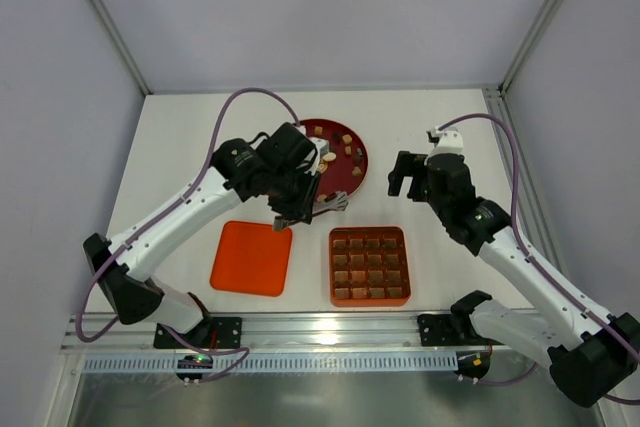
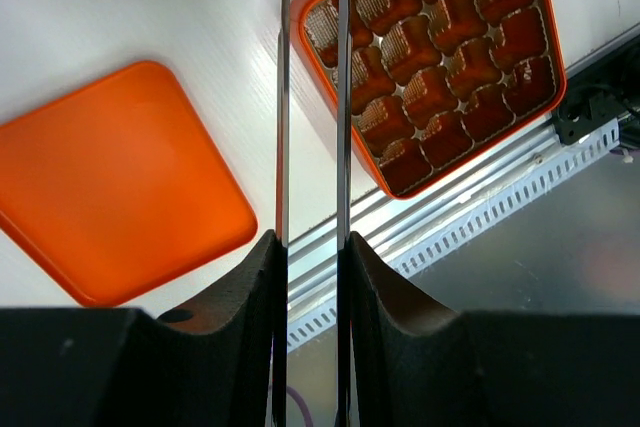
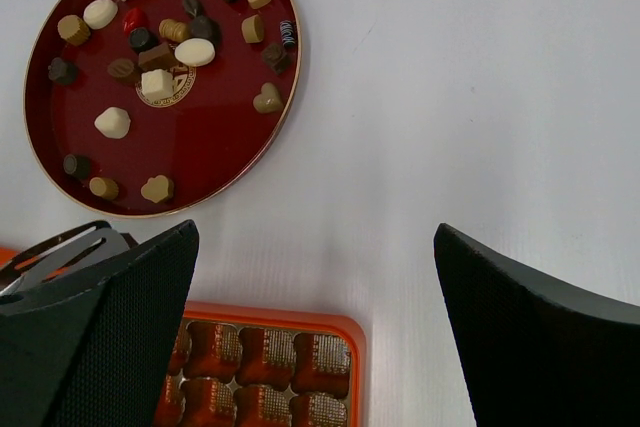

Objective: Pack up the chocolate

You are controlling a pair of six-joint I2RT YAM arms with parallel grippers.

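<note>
The chocolate [image 1: 338,150] lies as several cream, caramel and dark pieces on a round dark-red plate [image 1: 358,172] at the back centre. It also shows in the right wrist view [image 3: 160,57]. The orange-red gridded tray [image 1: 370,265] sits in front of the plate, and its cells [image 2: 440,57] show a shiny brown lining. My left gripper [image 1: 298,197] is shut on thin metal tongs [image 1: 332,204], whose two blades [image 2: 284,97] stand slightly apart and reach over the plate's front edge. My right gripper [image 1: 403,175] is open and empty above bare table, right of the plate.
The flat orange-red lid [image 1: 251,257] lies left of the tray, also seen in the left wrist view [image 2: 110,187]. A slotted aluminium rail [image 1: 320,332] runs along the near edge. White enclosure walls stand on both sides and at the back.
</note>
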